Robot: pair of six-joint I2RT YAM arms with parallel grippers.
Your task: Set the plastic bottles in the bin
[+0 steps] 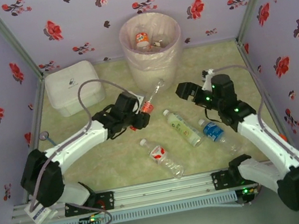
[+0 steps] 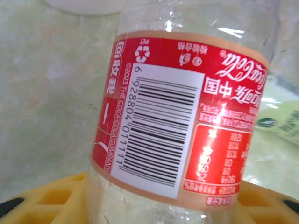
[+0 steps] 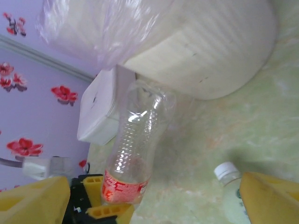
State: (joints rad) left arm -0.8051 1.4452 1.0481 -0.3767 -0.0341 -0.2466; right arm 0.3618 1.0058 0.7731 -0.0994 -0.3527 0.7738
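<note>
Red-labelled clear plastic bottle (image 1: 149, 103) is pinched in my left gripper (image 1: 140, 115), long axis tilted toward the tall pale-pink lined bin (image 1: 152, 48) just ahead. My right gripper (image 1: 186, 91) hangs spread nearby

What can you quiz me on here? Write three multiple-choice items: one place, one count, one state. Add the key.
1. The white box stands: A) left of the bin; B) right of it; C) inside it.
2. Bottles lying loose on the table: A) one; B) three; C) five.
3. The left tool is: A) open, empty; B) shut on a red-label bottle; C) shut on the box.
Key: 1 A, the top view shows the box at the bin's left. 2 B, a second red-label bottle, a green-label bottle and a blue-label bottle lie free. 3 B, its yellow fingers flank that bottle.
</note>
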